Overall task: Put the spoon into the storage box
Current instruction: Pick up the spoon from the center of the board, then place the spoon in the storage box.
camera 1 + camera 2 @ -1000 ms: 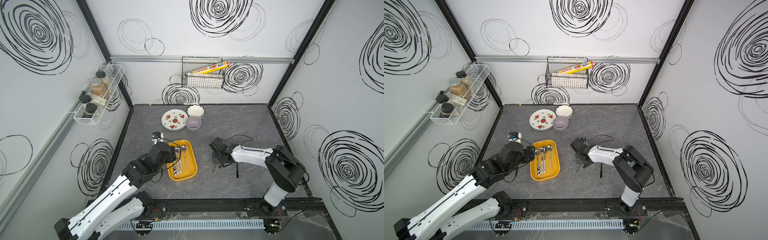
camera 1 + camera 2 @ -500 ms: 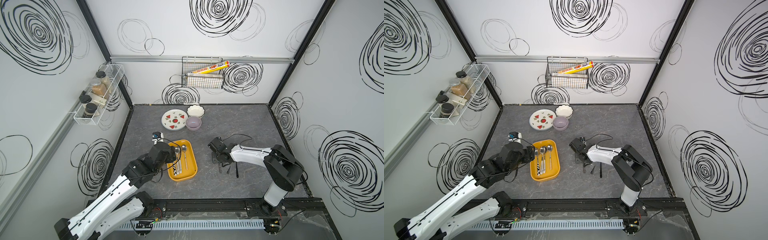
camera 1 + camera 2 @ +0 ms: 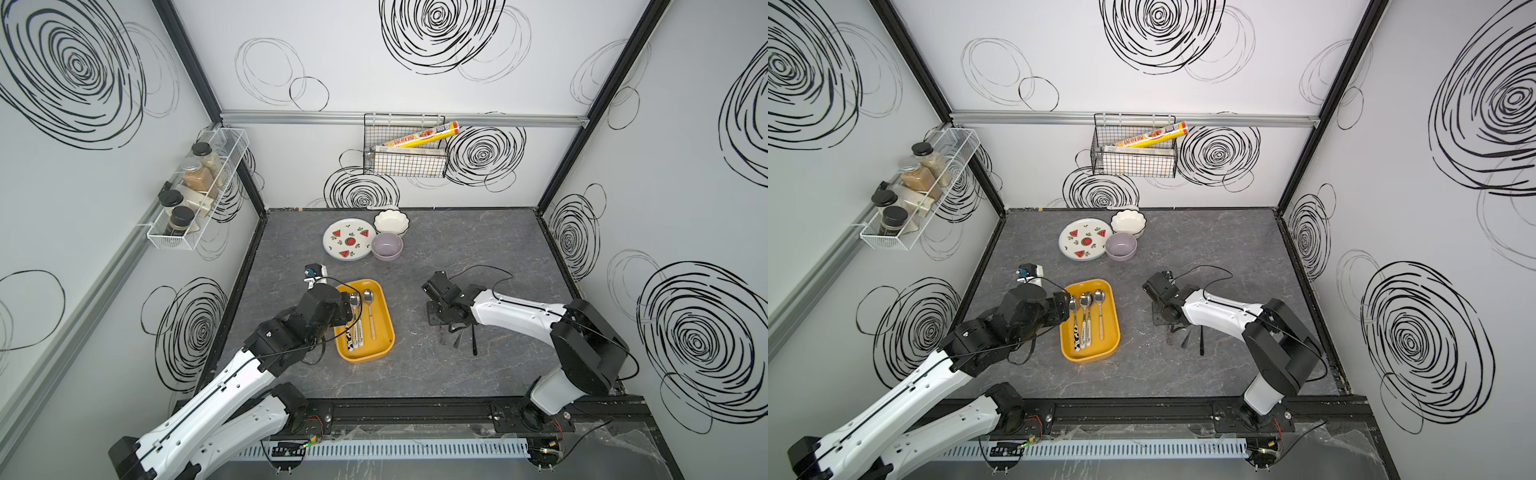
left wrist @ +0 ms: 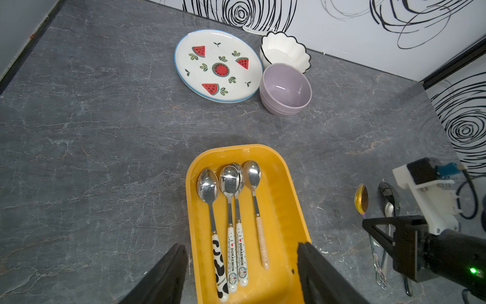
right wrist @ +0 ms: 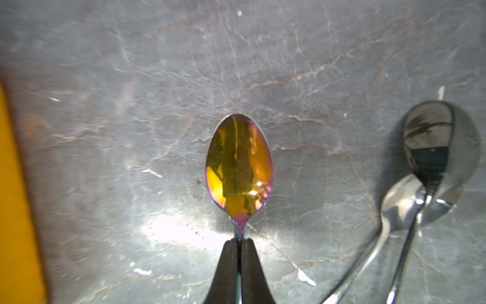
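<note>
Gold-and-purple tint noted on the spoon (image 5: 239, 168) to be moved. Found the right gripper (image 5: 239, 242) clamped tight on its neck, just below the bowl, after narrowing from part-spread over the last second. Judged the grasp as made and the lift as just begun: appeared to be held a little above the grey table (image 5: 105, 79), near the storage box (image 4: 278, 210) but outside it, with bare table between. Judged the rest of the lift, carry and release into the box as the steps remaining. Found the left gripper (image 4: 240, 246) unchanged, jaws spread wide and holding nothing, poised at the box. Judged it a possible obstruction at delivery. Counted four spoons (image 4: 228, 184) already inside, leaving free floor along one side. Noted two plain steel spoons (image 5: 399, 205) overlapping each other just beside the gripped one, not touching it. Noted a watermelon plate (image 4: 218, 65), purple bowl (image 4: 285, 89) and white bowl (image 4: 284, 50) further back, clear of the route.
</note>
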